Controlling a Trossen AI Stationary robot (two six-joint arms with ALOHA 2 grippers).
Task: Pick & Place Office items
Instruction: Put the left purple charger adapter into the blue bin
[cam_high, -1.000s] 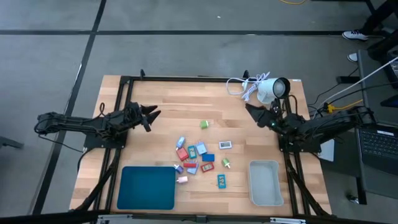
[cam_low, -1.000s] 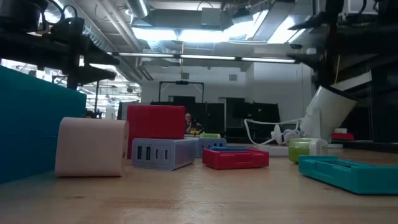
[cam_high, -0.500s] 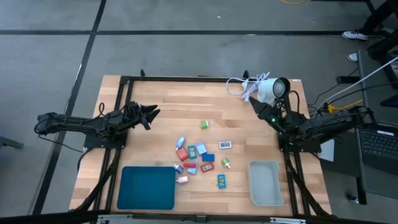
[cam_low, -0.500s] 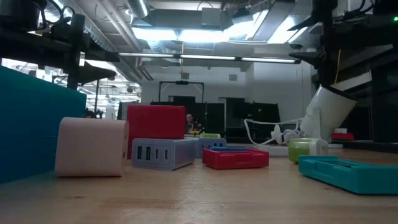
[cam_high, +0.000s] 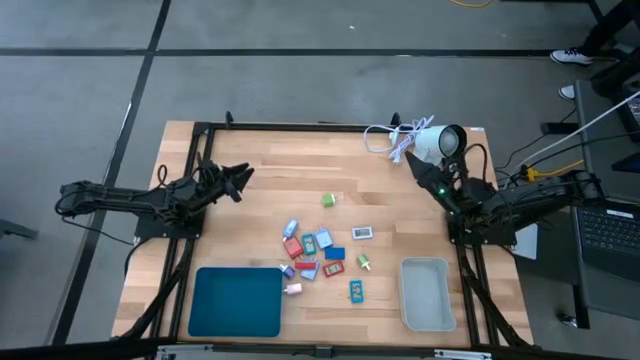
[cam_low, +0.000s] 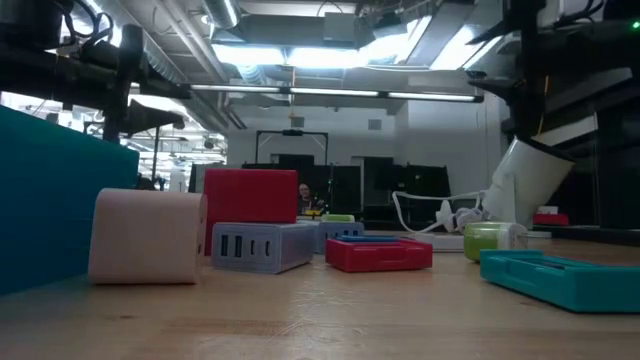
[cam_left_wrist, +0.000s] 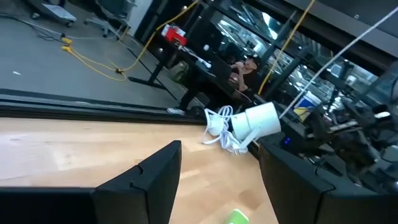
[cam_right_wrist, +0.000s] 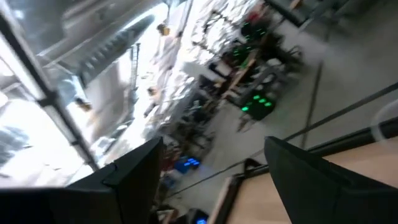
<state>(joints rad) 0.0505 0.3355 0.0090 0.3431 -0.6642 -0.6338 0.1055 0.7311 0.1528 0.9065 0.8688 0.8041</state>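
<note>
Worktop (cam_high: 250, 150) in wood. At its left edge hovers the left claw (cam_high: 240, 178), fingers spread and empty. In front of it, near the front left corner, lies a blue tray (cam_high: 236, 301). The office items (cam_high: 322, 246) cluster at the worktop's middle, just right of the tray, with one green piece (cam_high: 328, 200) apart, farther back. A grey bin (cam_high: 425, 293) sits front right. The right claw (cam_high: 412, 168) hangs beside the white lamp (cam_high: 436, 142) at the back right, fingers parted, holding nothing.
</note>
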